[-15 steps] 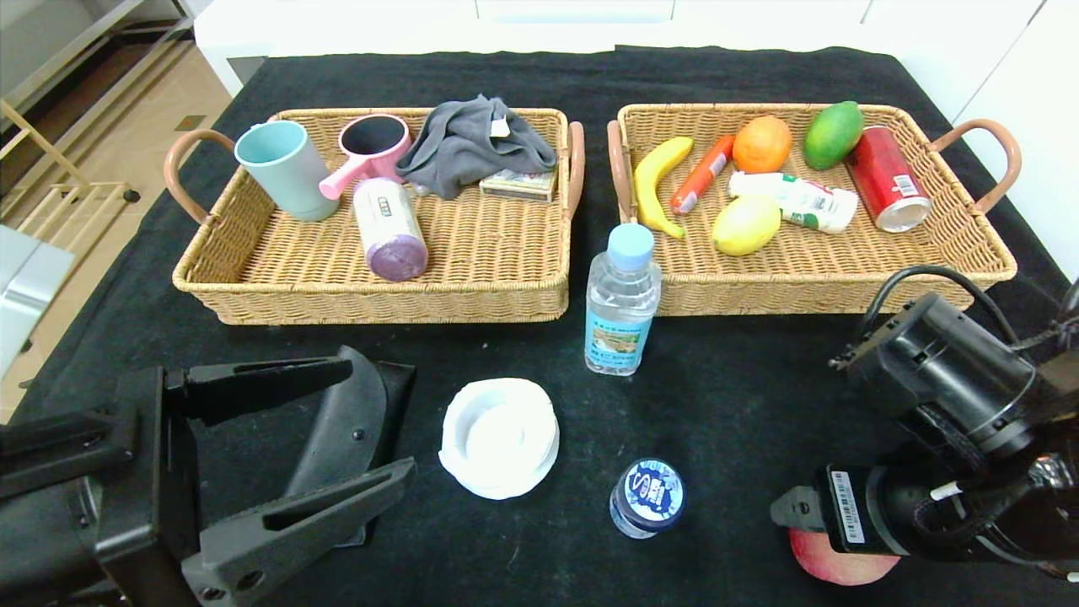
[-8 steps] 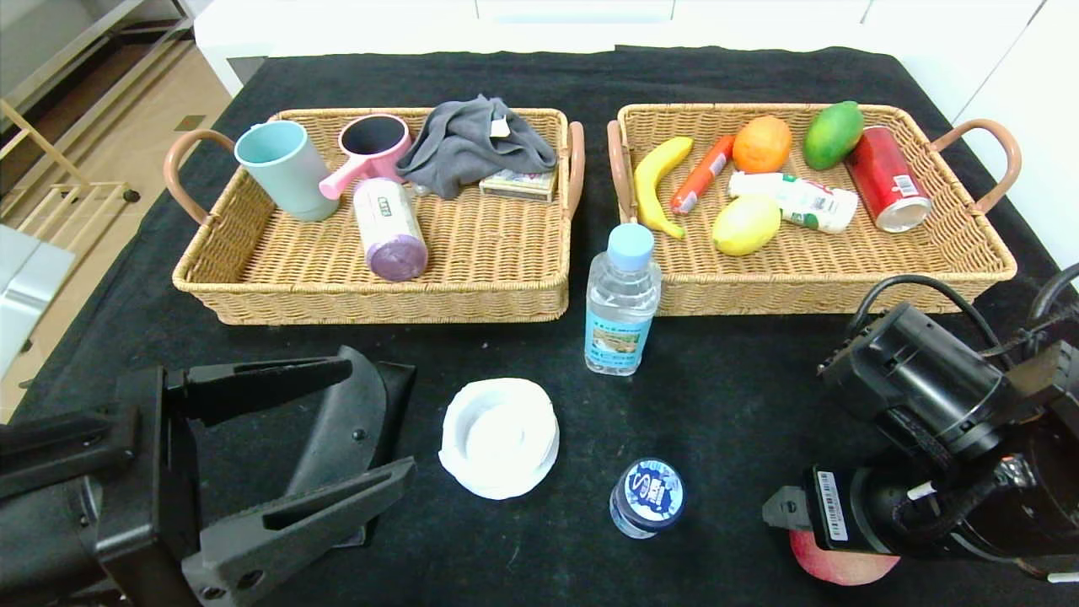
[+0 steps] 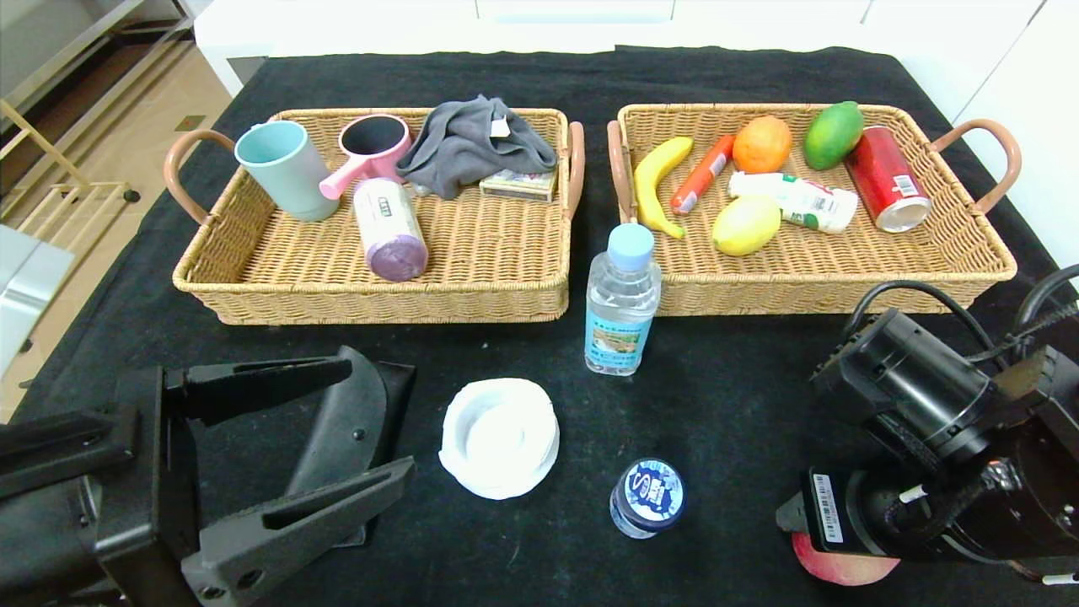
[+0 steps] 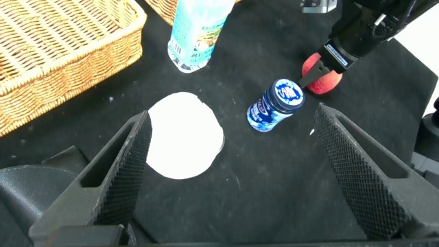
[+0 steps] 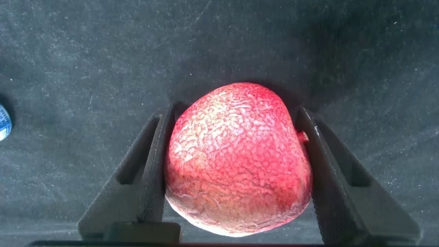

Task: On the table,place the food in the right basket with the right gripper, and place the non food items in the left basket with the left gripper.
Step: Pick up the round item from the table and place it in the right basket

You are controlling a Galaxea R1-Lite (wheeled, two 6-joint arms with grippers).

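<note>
right pincer (image 5: 236, 171) just closed onto the peach (image 5: 236, 159), near counter (image 3: 742, 396) edge | next, lift to right basket (image 3: 843, 291) | left pincer (image 4: 236, 175) spread, idle

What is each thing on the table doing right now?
peach: on the table, between the right gripper's fingers, touching both
right gripper: closed around the peach
left gripper: open, holding nothing
white dish: lying flat on the cloth
water bottle: upright, capped
small bottle: upright, capped
glasses case: flat on the cloth, shut
lemon: in the right basket
</note>
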